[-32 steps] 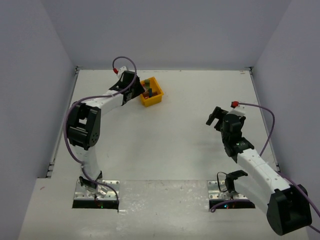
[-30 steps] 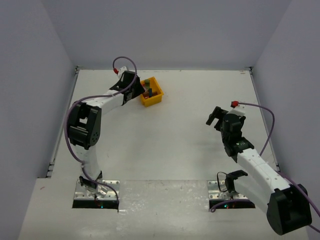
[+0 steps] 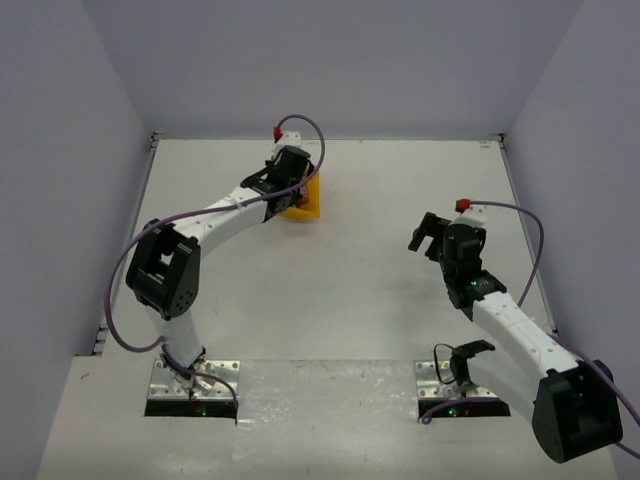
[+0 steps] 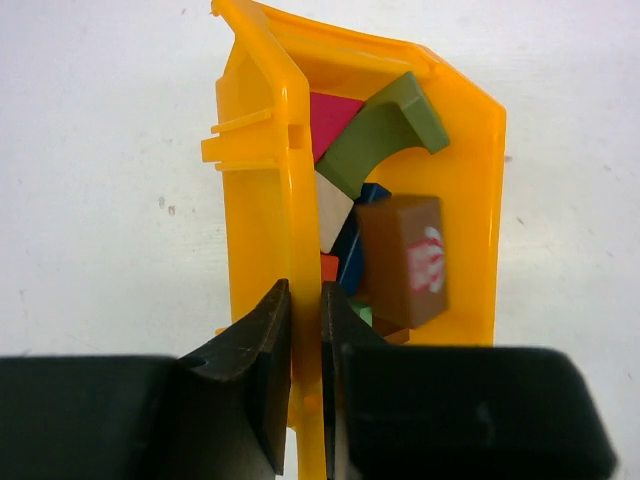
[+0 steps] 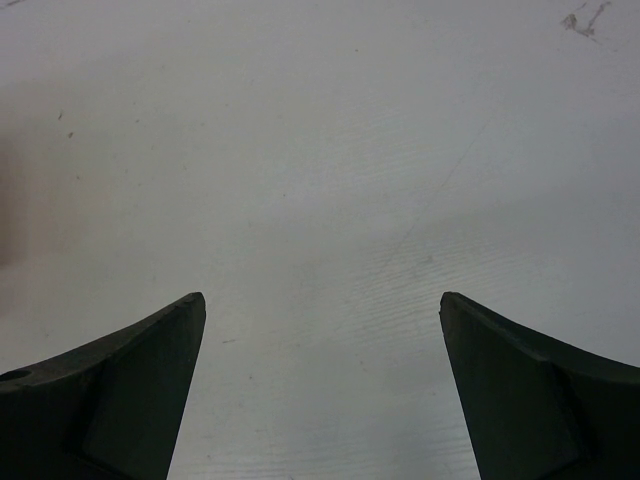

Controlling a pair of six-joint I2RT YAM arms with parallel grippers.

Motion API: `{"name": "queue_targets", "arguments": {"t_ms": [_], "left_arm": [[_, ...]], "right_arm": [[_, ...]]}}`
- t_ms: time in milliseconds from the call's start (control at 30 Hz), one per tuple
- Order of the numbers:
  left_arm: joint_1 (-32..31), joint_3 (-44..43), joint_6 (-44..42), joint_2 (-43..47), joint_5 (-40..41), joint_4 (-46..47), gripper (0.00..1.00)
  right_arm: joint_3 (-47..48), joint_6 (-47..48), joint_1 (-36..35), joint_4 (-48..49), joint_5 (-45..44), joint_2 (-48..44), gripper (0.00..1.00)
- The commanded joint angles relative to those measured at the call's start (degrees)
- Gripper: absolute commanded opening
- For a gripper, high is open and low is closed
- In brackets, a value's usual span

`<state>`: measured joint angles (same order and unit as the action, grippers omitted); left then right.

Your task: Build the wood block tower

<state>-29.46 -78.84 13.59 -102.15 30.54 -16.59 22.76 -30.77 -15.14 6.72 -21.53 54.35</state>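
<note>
The wood block tower (image 4: 380,225) does not stand yet: we see it only as a loose heap of blocks inside the yellow bin (image 4: 262,150), toward the far left of the table (image 5: 320,150). In the heap we make out a green arch (image 4: 385,130), a magenta block (image 4: 330,115), a pale block (image 4: 333,210), a brown block (image 4: 400,260) with a sticker, and slivers of blue and orange-red beneath them.

The left gripper (image 4: 305,292) is clenched on the bin's side wall, one finger on each face, and from overhead the bin looks tipped up on edge. The right gripper (image 5: 320,300) hangs with jaws spread wide over bare table, holding nothing.

We judge the task barely begun. No block lies on the table and nothing is stacked. Getting the blocks out of the bin, then placing every one of them, is all still ahead.
</note>
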Motion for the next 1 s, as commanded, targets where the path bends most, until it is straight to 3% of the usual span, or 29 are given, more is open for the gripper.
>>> {"name": "queue_targets", "arguments": {"t_ms": [0,233,400,533,733,967], "left_arm": [[-2.18,-0.37,-12.03,6.55,3.92,4.27,0.00],[-2.42,-0.92,-23.63,7.43,-3.42,3.80,0.00],[-2.76,3.59,-44.89,12.62,-14.72,9.53,0.00],[-3.71,2.67,-53.85,15.12,-18.17,10.05,0.00],[-8.91,8.03,-70.09,15.42,-11.89,9.12,0.00],[-9.74,12.38,-77.34,12.81,-7.62,9.12,0.00]], "right_arm": [[1.97,0.88,-0.14,1.24,0.94,-0.63,0.99],[0.31,0.53,-0.16,1.85,2.12,-3.00,0.99],[0.73,0.69,-0.14,1.25,3.23,-2.81,0.99],[1.32,0.47,-0.22,0.33,3.22,-2.11,0.99],[3.41,0.61,-0.16,-2.05,4.63,-0.05,0.99],[6.82,0.33,-0.16,-5.98,4.74,5.77,0.99]]}}
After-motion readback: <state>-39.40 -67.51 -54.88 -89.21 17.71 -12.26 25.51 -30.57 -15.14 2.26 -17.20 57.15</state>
